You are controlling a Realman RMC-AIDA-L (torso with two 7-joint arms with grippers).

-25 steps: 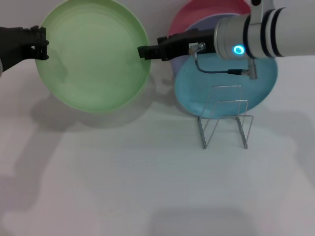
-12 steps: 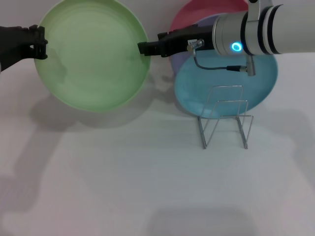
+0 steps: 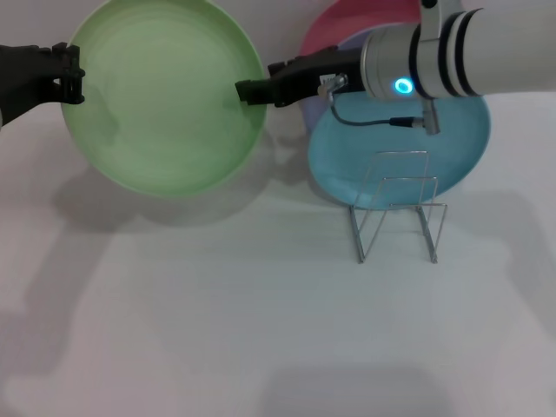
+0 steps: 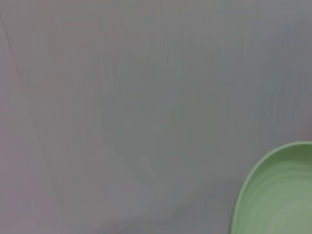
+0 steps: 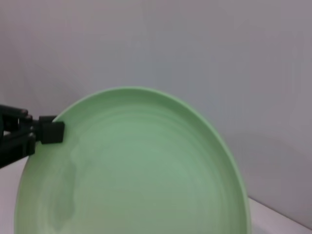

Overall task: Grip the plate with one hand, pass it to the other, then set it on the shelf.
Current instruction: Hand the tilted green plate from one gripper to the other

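Note:
The light green plate (image 3: 165,95) hangs tilted above the table and casts a shadow below it. My left gripper (image 3: 71,74) is shut on its left rim; the right wrist view shows that gripper (image 5: 48,132) clamped on the plate's edge (image 5: 136,170). My right gripper (image 3: 248,90), on the white arm with the blue ring light, has its tip at the plate's right rim. A part of the plate's rim (image 4: 278,195) shows in the left wrist view. The wire shelf (image 3: 398,208) stands on the table to the right, in front of the right arm.
A turquoise plate (image 3: 334,161) stands in the shelf, stacked with a lavender plate (image 3: 311,113) and a pink plate (image 3: 347,19). The white table (image 3: 261,330) stretches toward me. A grey wall stands behind.
My right arm has moved a little to the left, so its gripper tip now overlaps the plate's right rim. The left gripper and the plate have stayed in place.

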